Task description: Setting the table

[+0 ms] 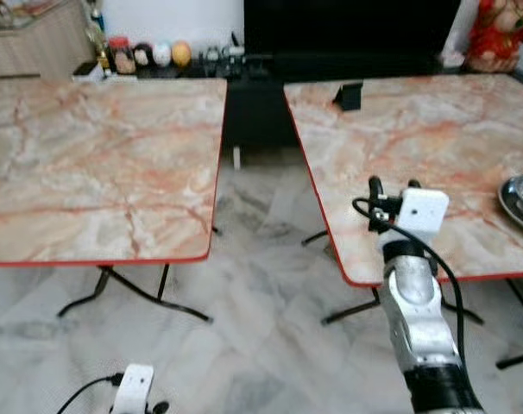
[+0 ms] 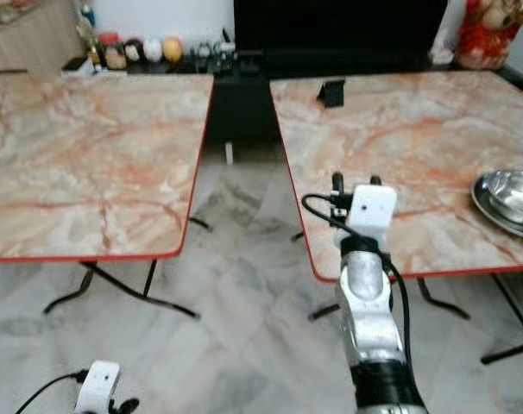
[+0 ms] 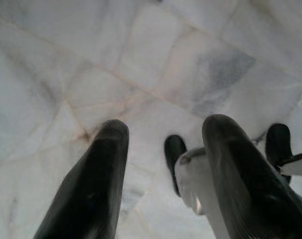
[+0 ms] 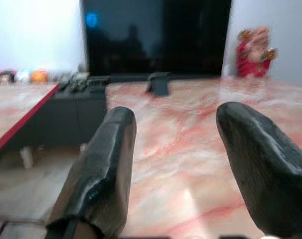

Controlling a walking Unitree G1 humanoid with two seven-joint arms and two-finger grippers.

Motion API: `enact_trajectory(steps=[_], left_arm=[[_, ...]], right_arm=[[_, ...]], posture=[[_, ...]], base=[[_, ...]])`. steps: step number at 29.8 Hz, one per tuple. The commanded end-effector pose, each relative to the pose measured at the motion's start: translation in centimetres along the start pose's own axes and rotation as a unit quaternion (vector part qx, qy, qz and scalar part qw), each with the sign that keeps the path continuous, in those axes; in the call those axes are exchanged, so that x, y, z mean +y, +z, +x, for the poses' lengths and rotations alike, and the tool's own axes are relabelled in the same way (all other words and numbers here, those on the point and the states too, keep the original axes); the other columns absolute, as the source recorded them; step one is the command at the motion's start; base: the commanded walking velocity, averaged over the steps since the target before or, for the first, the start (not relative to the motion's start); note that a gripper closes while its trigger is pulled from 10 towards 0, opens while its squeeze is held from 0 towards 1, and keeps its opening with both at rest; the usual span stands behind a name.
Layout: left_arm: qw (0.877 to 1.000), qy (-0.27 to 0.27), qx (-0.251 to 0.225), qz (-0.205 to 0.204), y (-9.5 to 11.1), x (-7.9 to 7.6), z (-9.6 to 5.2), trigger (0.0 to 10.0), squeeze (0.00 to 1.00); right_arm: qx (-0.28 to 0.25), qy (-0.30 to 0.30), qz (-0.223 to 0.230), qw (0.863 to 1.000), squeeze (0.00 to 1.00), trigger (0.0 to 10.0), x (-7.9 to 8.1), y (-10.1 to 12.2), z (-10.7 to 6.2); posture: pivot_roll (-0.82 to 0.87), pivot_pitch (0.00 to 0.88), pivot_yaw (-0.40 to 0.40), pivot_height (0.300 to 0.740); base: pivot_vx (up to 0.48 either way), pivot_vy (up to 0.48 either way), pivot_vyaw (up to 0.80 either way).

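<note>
Left wrist view looks straight down past the left gripper [image 3: 163, 164], whose two black fingers [image 3: 93, 191] stand spread with nothing between them but pale marble floor [image 3: 141, 64]; below them shows a white part of the robot with dark feet (blurred, hard to make out). From the head, that gripper [image 1: 134, 390] hangs low near the floor, well short of the left table [image 1: 97, 164].

Nearer the work, the right gripper [image 4: 178, 164] is raised at the near edge of the right table [image 2: 400, 147], its silver arm [image 2: 369, 323] reaching up from below and a white camera box [image 2: 371, 209] on the wrist. Its fingers [image 4: 103, 167] are parted wide and hold nothing; between and beyond them lies bare pink-veined tabletop. A red rim [image 2: 296, 198] runs along the table edge just to the left of the jaws.

To the right of those jaws, well apart from them, a steel bowl [image 2: 512, 197] sits on a steel plate [image 2: 494, 217] by the right edge of the same table (cut off by the frame).

Straight ahead past the jaws, at the far edge of the table, stands a small dark stand [image 4: 159, 83]. Behind it is a large black screen [image 4: 156, 35] on a dark cabinet [image 1: 257, 108]. Off to the far right is a red figurine [image 4: 254, 52]; far to the left, a row of small round ornaments [image 1: 149, 55] lines the cabinet top.
</note>
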State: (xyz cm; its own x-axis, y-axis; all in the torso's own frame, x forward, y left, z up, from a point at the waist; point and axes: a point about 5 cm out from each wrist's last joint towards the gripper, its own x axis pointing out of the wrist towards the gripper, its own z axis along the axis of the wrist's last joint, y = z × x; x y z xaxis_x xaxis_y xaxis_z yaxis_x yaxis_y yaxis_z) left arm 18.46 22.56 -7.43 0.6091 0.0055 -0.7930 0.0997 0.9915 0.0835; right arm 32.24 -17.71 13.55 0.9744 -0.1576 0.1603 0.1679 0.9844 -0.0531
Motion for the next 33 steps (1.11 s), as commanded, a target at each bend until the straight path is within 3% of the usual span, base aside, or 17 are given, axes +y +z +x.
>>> enact_trajectory(steps=[1,4,12,16,19,23,27,28,30,33], left_arm=[[1.000,0.002,0.009,0.000,-0.6,0.2,-0.2,10.0,0.00],[1.000,0.002,0.009,0.002,-0.6,0.3,-0.2,10.0,0.00],[1.000,0.002,0.008,0.001,-0.5,0.3,-0.2,10.0,0.00],[1.000,0.003,0.007,-0.001,-0.5,0.3,-0.1,10.0,0.00],[1.000,0.004,0.007,-0.002,-0.5,0.2,-0.1,10.0,0.00],[1.000,0.006,0.007,-0.005,-0.4,0.2,-0.1,10.0,0.00],[1.000,0.006,0.007,-0.004,-0.4,0.2,-0.1,10.0,0.00],[1.000,0.006,0.008,-0.003,-0.5,0.2,-0.1,10.0,0.00],[1.000,0.008,0.008,-0.007,-0.5,0.1,-0.1,10.0,0.00],[1.000,0.011,0.005,-0.013,-0.5,0.1,-0.1,10.0,0.00]], right_arm=[[0.020,0.013,-0.004,1.000,0.00,10.0,0.1,-1.2,-0.3],[0.036,0.018,-0.009,0.999,0.00,10.0,-0.1,-2.2,-0.5],[0.145,-0.014,-0.047,0.988,0.00,10.0,-2.1,-8.0,-2.8],[0.256,-0.013,-0.057,0.965,0.00,10.0,-2.9,-12.5,-6.1],[0.288,-0.010,-0.057,0.956,0.00,10.0,-3.0,-13.6,-7.2],[0.385,-0.026,-0.018,0.923,0.00,10.0,-3.5,-16.8,-11.4],[0.416,-0.010,-0.016,0.909,0.00,10.0,-3.3,-17.7,-13.1],[0.448,0.003,-0.030,0.893,0.00,10.0,-3.3,-18.5,-14.8],[0.482,0.001,-0.039,0.875,0.00,10.0,-3.6,-19.3,-16.7],[0.497,0.000,-0.027,0.867,0.00,10.0,-3.6,-19.7,-18.1]], posture=[[0.00,0.000,-0.003,0.740],[0.00,0.000,-0.001,0.740],[0.00,0.000,-0.002,0.740],[0.00,0.000,-0.003,0.740],[0.00,0.000,-0.003,0.740],[0.00,0.000,-0.005,0.740],[0.00,0.000,0.000,0.740],[0.02,0.000,-0.007,0.740],[0.04,0.000,-0.017,0.740],[0.04,0.000,-0.019,0.740]], base=[[0.000,0.334,0.00],[0.000,0.335,0.00],[0.000,0.335,0.00],[0.000,0.336,0.00],[0.000,0.337,0.00],[0.000,0.335,0.00],[0.000,0.336,0.00],[0.000,0.334,0.00],[0.000,0.334,0.00],[0.000,0.336,0.00]])
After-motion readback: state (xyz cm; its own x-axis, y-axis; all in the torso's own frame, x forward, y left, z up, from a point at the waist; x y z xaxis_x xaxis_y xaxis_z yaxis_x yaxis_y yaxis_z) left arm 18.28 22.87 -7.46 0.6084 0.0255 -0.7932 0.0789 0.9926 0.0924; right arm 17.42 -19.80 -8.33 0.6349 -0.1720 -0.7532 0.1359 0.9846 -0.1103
